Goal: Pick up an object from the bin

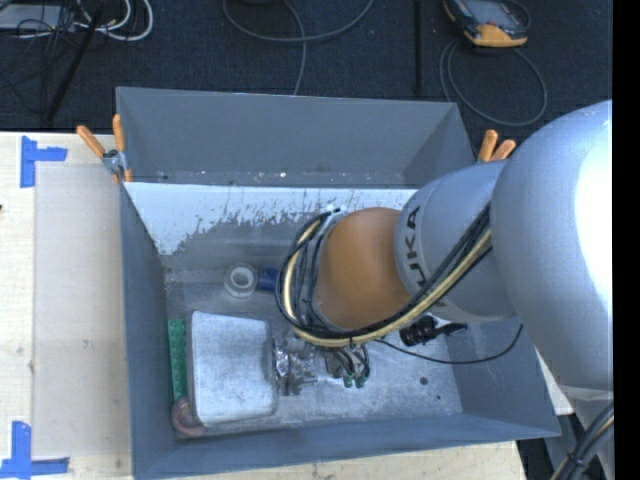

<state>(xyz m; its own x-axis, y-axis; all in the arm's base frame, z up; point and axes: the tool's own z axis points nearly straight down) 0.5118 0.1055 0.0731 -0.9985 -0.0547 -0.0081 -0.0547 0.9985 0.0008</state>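
Note:
My gripper [291, 365] is down near the bin floor, just below the orange wrist cover. It sits at the right edge of a pale grey rectangular block [230, 366] that lies flat in the bin's lower left. Whether it touches the block I cannot tell. A green strip [177, 358] lies along the block's left side. A brownish ring [186, 418] pokes out at the block's lower left corner. Farther back lie a small clear tape roll [240, 280] and a small blue thing [268, 280] beside it, partly hidden by cables.
The arm and its orange cover hang over the bin's middle and right, hiding the floor beneath them. Bare floor shows at the lower right, around the gripper's right side, and along the sloped back wall.

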